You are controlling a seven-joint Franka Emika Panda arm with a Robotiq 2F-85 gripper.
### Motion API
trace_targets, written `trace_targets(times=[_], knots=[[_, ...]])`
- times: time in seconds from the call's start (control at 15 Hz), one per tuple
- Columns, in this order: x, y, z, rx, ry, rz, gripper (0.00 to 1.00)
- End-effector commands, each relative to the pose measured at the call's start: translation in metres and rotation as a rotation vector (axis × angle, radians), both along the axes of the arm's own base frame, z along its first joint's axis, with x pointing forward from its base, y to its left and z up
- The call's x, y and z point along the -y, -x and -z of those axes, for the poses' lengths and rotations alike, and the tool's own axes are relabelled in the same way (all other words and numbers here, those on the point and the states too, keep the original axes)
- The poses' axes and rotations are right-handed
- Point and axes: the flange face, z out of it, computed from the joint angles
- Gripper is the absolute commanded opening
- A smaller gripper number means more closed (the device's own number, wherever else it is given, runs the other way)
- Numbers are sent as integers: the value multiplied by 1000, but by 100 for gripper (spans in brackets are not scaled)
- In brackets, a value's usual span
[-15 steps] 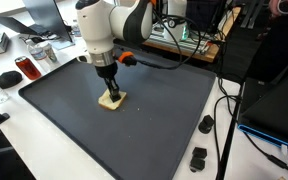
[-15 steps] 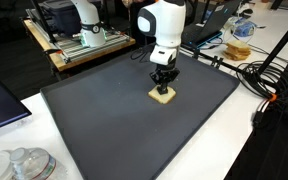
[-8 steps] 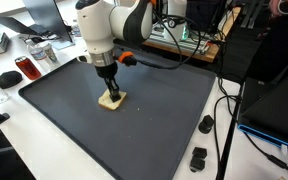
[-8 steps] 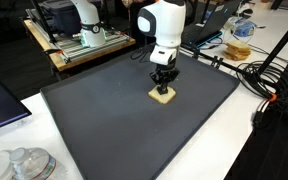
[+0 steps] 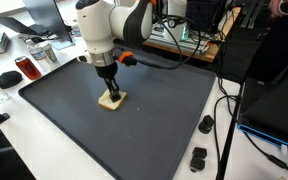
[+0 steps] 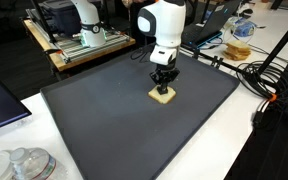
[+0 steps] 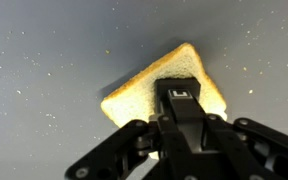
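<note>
Pale bread slice [image 5: 111,101] lies flat on the dark mat [image 5: 159,125], somewhat toward the mat's far half in both exterior views. Hand [image 7: 179,98] stands upright over it. Its fingers are partly closed with a small gap left and their tips rest on the slice's top face; something is most likely pinched between them. Judged status: contact made, slice not lifted. Open mat surrounds the slice, with all edges well apart from it. Small black parts [image 5: 205,124] and cables [image 6: 256,78] sit on the bench [image 5: 54,165] beyond the right edge.
</note>
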Motion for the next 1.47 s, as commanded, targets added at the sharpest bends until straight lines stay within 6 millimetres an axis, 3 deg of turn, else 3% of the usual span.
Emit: trace_targets(times=[0.0, 0.53, 1.4], knots=[[-5, 2, 60, -30, 8, 3, 5], [-6, 0, 55, -31, 19, -3, 5], [3, 5, -6, -10, 28, 4, 5]])
